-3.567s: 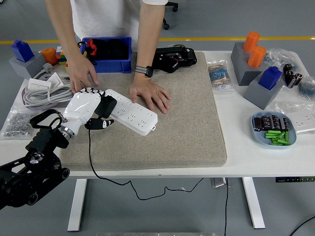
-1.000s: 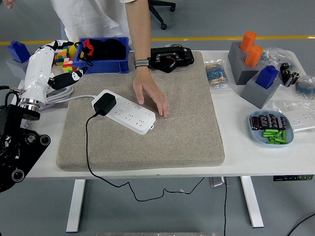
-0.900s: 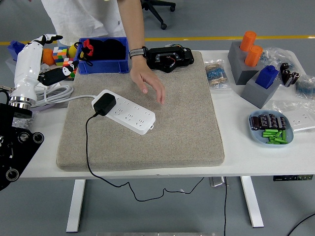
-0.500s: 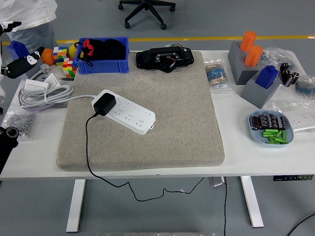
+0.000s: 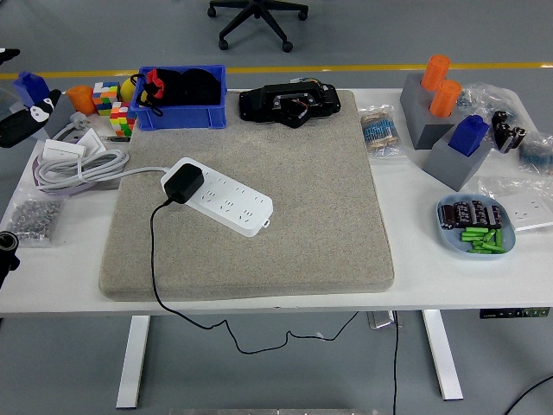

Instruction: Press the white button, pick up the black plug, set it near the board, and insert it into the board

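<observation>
Along the bottom of the frame runs the near edge of the smooth white table point(image 5: 285, 298), and on it lies a coarse, felt-like grey-beige rectangular mat point(image 5: 285, 216). Left of centre on the mat sits the long white plastic power board point(image 5: 226, 198), angled, with the boxy matte black plug point(image 5: 182, 183) seated at its upper-left end; the thin black cable point(image 5: 155, 259) drops off the near edge. Whether the pins are fully home I cannot tell, but by my reading the insertion looks done and little or nothing remains. No white button is distinguishable on the board.

At the left edge of the frame, only a tip of the robot's left hand point(image 5: 24, 121) shows, black and white and glossy, well apart from the board; the state of its fingers cannot be told, and it has hold of nothing visible. No right hand appears.

Further up, a blue plastic bin point(image 5: 183, 112) and a black device point(image 5: 290, 102) sit at the mat's far edge; 2 orange cylinders point(image 5: 445, 85) stand upper right.
</observation>
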`<state>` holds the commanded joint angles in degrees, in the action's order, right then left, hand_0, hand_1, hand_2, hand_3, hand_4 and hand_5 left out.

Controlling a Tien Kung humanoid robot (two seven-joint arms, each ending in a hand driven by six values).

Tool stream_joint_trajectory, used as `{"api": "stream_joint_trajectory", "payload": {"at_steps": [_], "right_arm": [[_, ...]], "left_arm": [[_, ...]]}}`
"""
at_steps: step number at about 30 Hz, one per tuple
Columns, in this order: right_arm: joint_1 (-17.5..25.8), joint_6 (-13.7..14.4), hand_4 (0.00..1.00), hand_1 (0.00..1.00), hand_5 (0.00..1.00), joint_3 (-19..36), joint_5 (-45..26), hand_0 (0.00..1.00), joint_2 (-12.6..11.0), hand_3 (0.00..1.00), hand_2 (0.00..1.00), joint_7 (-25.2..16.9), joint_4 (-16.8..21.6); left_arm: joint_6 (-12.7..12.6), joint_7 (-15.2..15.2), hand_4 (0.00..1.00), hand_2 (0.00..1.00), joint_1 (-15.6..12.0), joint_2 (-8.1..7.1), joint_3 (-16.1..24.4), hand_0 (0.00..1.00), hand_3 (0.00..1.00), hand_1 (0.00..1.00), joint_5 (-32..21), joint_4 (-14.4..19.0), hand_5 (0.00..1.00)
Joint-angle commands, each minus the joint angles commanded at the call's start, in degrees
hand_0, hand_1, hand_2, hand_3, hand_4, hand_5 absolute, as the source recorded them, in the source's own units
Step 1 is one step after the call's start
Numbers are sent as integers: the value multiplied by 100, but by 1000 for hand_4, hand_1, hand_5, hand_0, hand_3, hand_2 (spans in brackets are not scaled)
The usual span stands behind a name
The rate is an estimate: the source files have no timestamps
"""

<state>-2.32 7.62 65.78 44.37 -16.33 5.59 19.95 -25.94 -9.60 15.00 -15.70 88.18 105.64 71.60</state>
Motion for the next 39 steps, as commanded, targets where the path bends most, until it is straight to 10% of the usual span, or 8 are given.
{"api": "stream_joint_trajectory", "payload": {"at_steps": [39], "right_arm": [[-88,-120,663,621,357,216,139,697,-92,610,644,188,-1]], "left_arm": [[232,268,818,738,-260,205,267,808,726,788,54,331,271]]}}
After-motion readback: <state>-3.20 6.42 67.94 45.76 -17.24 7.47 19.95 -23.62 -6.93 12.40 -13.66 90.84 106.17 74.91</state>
